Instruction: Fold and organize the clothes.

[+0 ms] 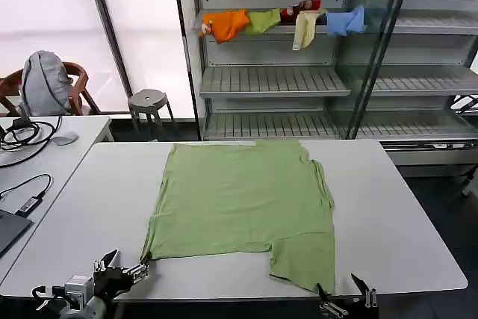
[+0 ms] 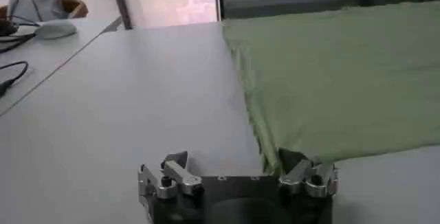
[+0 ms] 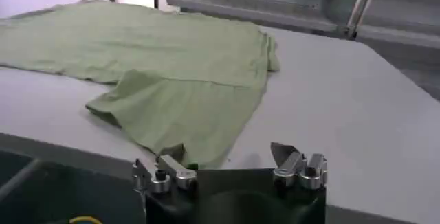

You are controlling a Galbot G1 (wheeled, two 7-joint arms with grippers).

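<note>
The clothes, one light green shirt [image 1: 243, 203], lie spread flat in the middle of the white table [image 1: 388, 214], with one sleeve [image 1: 302, 259] reaching toward the front edge. At the front left my left gripper [image 1: 127, 261] stands open at table height. The shirt's [image 2: 344, 81] near corner lies just inside one finger [image 2: 294, 163] of the left gripper [image 2: 234, 162]. At the front edge my right gripper [image 1: 340, 286] is open too. The sleeve [image 3: 179, 112] ends close to one finger [image 3: 172, 155] of the right gripper [image 3: 227, 153]. Nothing is gripped.
Behind the table stands a metal shelf [image 1: 272, 80] with small orange, green, yellow, red and blue garments [image 1: 224, 24] on an upper level. A second table [image 1: 45, 147] to the left carries cables. A stool [image 1: 148, 99] and a chair with a grey bag [image 1: 45, 80] stand farther back.
</note>
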